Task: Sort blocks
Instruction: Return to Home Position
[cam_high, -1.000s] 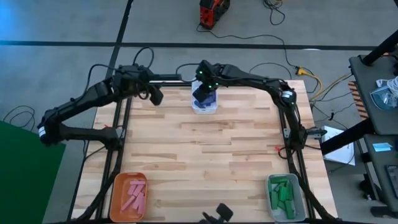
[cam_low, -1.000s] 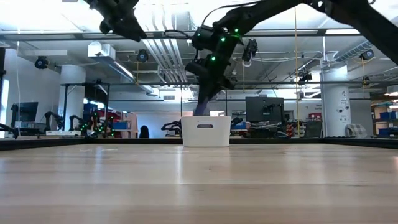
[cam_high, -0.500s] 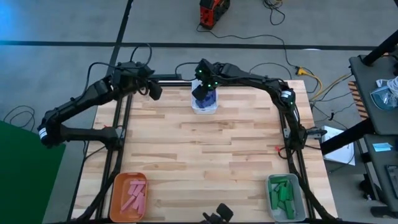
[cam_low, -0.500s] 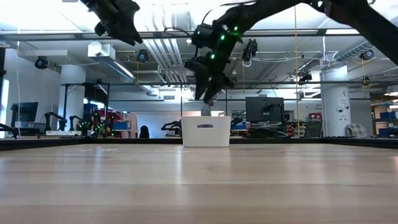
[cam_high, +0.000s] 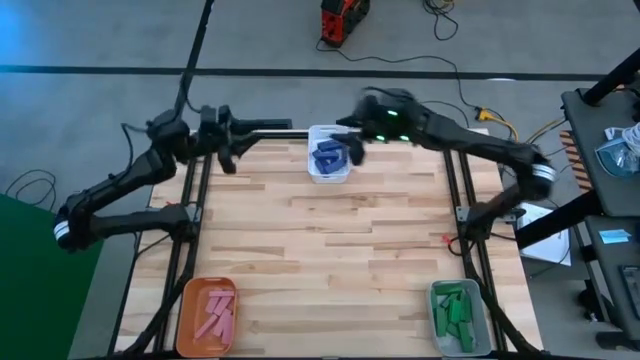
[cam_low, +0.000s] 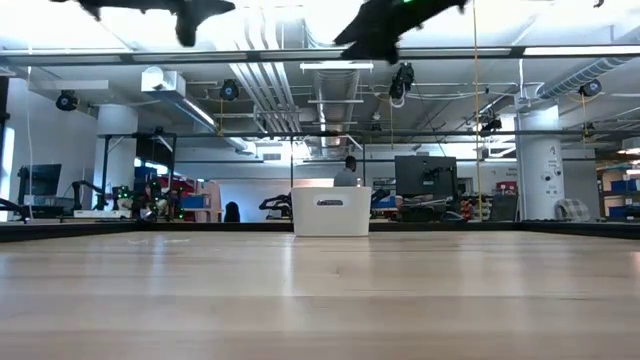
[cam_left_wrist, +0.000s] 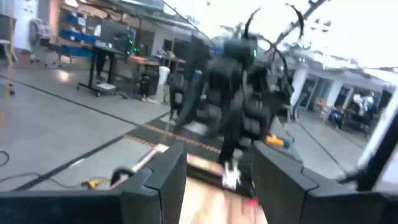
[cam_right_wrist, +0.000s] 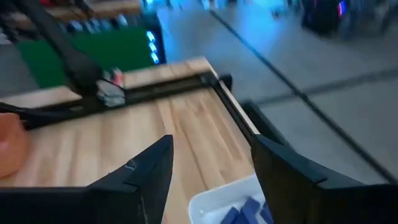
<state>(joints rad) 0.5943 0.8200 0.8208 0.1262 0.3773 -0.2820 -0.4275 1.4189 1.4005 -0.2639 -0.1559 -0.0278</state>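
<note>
Table (cam_high: 330, 250) = pale wood planks, grain showing, soft satin sheen imo. White bin (cam_low: 331, 213), orange bin (cam_high: 184, 310) & grey bin (cam_high: 484, 315) all look like smooth plastic, semi-gloss. Pink blocks (cam_high: 217, 312) look smooth and matt-ish, material unclear tbh.

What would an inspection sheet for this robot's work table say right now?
Surface: wooden table, bare in the middle.
Job's things: blue blocks in the white bin at the far edge; pink blocks in the orange bin, near left corner; green blocks in the grey bin, near right corner.
Clutter: nothing seen.
Grippers: left gripper open and empty, raised by the far edge, left of the white bin; right gripper open and empty, just right of that bin.
Cables: yellow cable on the floor past the far right corner.
Surroundings: red device on the floor beyond the table.
</note>
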